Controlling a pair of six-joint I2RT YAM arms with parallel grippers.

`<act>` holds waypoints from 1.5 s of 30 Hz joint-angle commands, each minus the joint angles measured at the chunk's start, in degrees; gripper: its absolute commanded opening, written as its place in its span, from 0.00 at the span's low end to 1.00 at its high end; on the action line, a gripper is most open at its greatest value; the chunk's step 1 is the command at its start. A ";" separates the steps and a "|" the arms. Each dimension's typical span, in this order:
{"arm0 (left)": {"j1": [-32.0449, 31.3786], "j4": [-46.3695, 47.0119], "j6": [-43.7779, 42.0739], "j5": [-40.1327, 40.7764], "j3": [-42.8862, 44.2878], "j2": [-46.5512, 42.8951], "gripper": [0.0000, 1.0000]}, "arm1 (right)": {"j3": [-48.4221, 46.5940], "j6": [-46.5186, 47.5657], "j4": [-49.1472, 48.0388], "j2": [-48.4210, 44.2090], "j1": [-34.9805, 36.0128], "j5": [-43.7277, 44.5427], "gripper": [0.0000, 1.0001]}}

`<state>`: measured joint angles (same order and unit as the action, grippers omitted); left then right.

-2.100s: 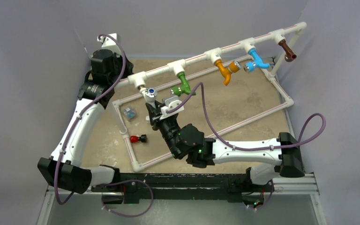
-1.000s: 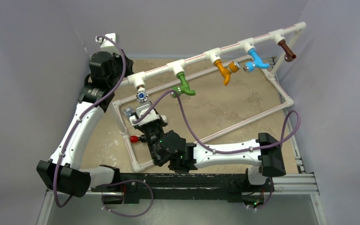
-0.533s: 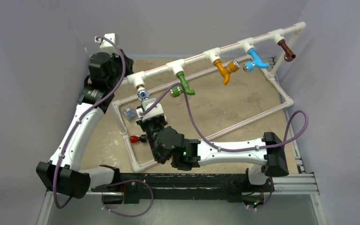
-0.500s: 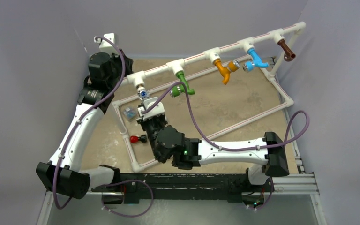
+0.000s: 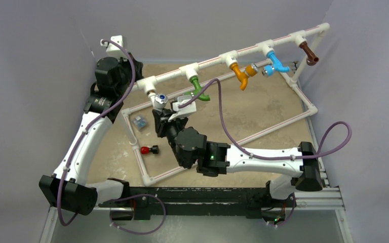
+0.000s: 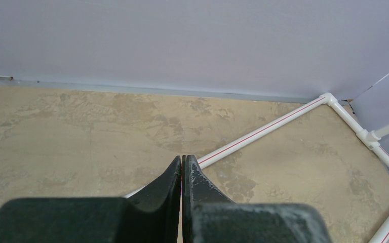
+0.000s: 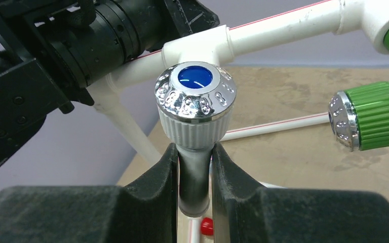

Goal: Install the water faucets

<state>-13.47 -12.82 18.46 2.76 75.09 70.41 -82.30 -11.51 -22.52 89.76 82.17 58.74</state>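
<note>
At leftmost tee (image 7: 198,46): my right gripper (image 7: 194,174) back up from below, now pinching white faucet (image 7: 196,126) neck. I read this as another tightening turn. Left gripper (image 6: 182,169) closed, empty.

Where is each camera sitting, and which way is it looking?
Top external: above and behind the robot, looking down at the table and pipe frame; the left arm and right arm show.
Left wrist: on the left arm, looking across the table toward the grey wall; the shut left end effector shows at the bottom.
Right wrist: on the right arm, looking close up at the white faucet; the right end effector grips its stem.
Shared: top external and right wrist both show the white faucet and green faucet.
</note>
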 commanded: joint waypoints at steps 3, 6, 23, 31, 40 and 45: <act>-1.29 -10.21 -0.18 -4.07 -3.36 -1.24 0.00 | 2.84 -22.40 -3.84 -3.06 -6.02 -10.30 0.00; -1.29 -10.13 -0.18 -4.30 -3.54 -1.33 0.00 | 4.28 -30.53 -3.59 -3.98 -7.02 -12.71 0.00; -1.29 -10.00 -0.08 -4.79 -3.99 -1.90 0.00 | 14.60 -61.79 -10.11 -8.69 -13.13 -25.05 0.00; -1.29 -9.95 0.00 -4.88 -4.07 -2.20 0.00 | 18.70 -73.57 -14.48 -8.82 -14.77 -29.09 0.00; -1.29 -9.98 -0.03 -5.06 -4.16 -2.21 0.00 | 19.99 -81.17 -17.23 -7.54 -15.64 -34.10 0.00; -1.29 -9.96 0.00 -5.06 -4.16 -2.29 0.00 | 19.96 -80.37 -17.06 -7.64 -15.64 -34.06 0.00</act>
<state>-13.13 -11.35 18.46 2.83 74.02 69.69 -62.83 -72.27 -31.03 79.33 70.61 29.43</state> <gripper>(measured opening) 0.002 0.235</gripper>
